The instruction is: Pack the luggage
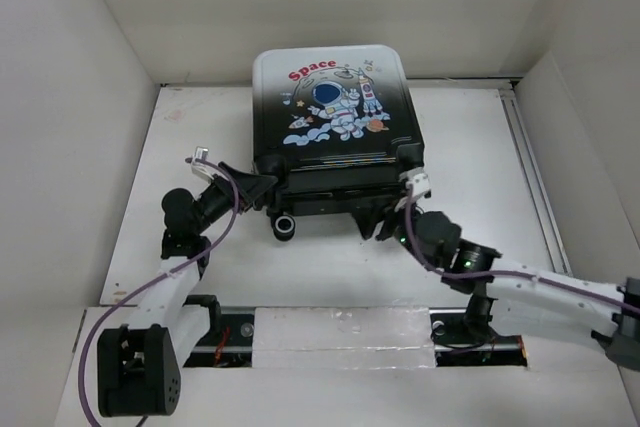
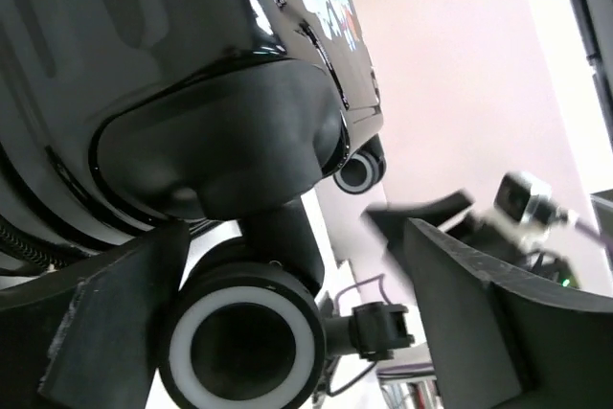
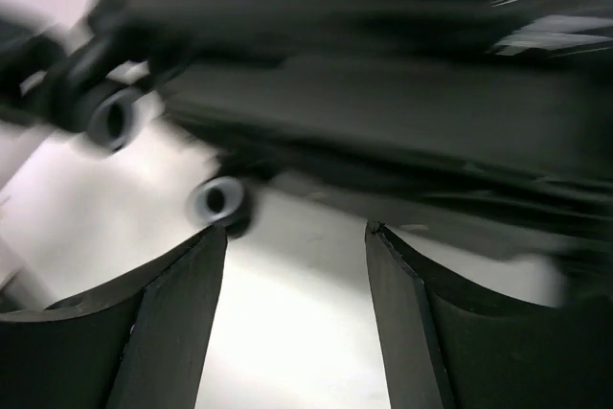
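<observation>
The luggage [image 1: 335,112] lies flat at the table's middle back with its astronaut and red "Space" shell facing up and its wheel end toward me. My left gripper [image 1: 250,187] is open at the near left corner. In the left wrist view its jaws [image 2: 287,323] stand wide around a black-and-white wheel [image 2: 239,344] without clamping it. My right gripper [image 1: 398,212] is open at the near right corner. In the right wrist view it [image 3: 297,256] is empty just under the blurred dark shell [image 3: 383,93], with two wheels [image 3: 218,200] to its left.
White walls enclose the table [image 1: 470,177] on the left, back and right. One wheel [image 1: 285,225] sticks out toward me between the two grippers. A metal rail [image 1: 340,342] runs along the near edge between the arm bases.
</observation>
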Robot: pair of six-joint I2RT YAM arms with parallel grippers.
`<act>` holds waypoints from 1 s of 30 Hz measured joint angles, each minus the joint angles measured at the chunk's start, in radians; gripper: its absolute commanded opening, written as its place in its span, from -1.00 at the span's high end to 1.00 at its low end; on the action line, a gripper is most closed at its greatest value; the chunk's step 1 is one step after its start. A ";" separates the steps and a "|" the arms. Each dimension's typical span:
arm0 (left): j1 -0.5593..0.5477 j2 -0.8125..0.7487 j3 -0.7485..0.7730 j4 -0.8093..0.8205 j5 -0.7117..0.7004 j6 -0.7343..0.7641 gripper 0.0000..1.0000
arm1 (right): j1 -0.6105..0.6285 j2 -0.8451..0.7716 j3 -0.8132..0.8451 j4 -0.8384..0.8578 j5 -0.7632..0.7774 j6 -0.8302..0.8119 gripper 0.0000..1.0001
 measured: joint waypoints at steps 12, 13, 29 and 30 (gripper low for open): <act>-0.007 -0.420 0.050 -0.434 -0.606 0.169 -1.00 | -0.724 0.055 0.385 -0.299 -0.271 -0.174 1.00; -0.007 -0.432 0.061 -0.446 -0.663 0.169 -0.87 | -0.784 0.106 0.425 -0.296 -0.315 -0.177 1.00; -0.069 0.396 0.294 -0.291 -0.647 0.120 1.00 | -0.971 0.837 0.828 -0.384 -0.640 -0.224 0.87; -0.092 0.392 0.294 -0.284 -0.661 0.137 1.00 | -0.957 0.865 0.871 -0.403 -0.647 -0.246 0.87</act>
